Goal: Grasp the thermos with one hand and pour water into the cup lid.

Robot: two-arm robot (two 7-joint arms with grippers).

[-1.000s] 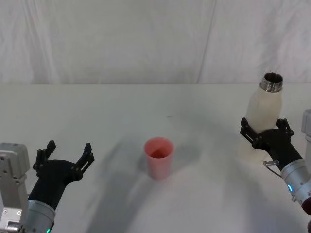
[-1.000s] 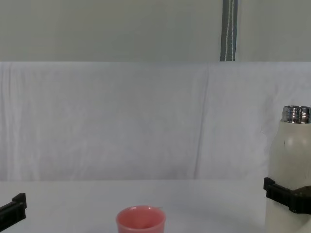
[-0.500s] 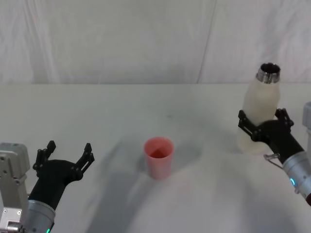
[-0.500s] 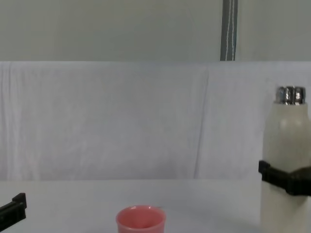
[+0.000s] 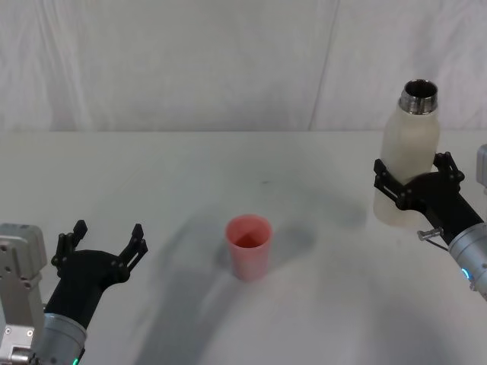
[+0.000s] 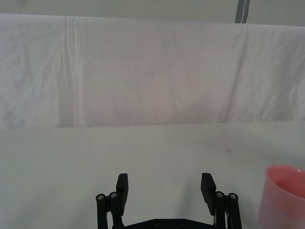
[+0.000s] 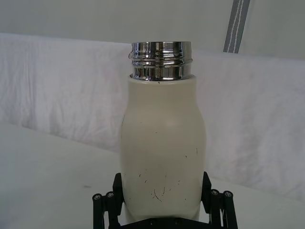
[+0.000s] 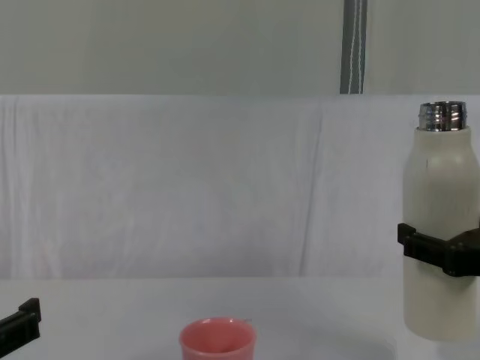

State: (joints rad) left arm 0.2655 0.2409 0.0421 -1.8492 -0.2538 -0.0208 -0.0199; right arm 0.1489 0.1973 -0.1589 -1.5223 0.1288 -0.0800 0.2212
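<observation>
Head view: the tall cream-white matte thermos w/ shiny threaded steel neck [image 5: 408,163] is seen at the far right of the white cloth-covered table [image 5: 228,167], held upright, long axis vertical, open mouth pointing up. It is clamped around its lower body by the right gripper w/ black plastic fingers [image 5: 415,182]. The small round salmon-pink cup lid [image 5: 249,247] is seen standing upright mid-table, mouth up, well apart from the thermos; bare cloth lies between them. The left gripper [image 5: 103,243] is parked low at the near left, fingers spread, nothing held.

Left wrist view: the left gripper's two fingers [image 6: 165,188] are spread apart over bare cloth; the pink cup lid [image 6: 283,195] is seen near the frame edge, apart from them.

Right wrist view: the thermos [image 7: 162,157] is gripped on both sides by the black fingers [image 7: 117,186], neck straight up.

Chest view: the thermos [image 8: 439,225] is seen lifted clear of the table, base above the cloth, upright at the right edge; right gripper [image 8: 439,251] is wrapped around its middle. The cup lid [image 8: 217,341] stands low centre, w/ open room to either side.
</observation>
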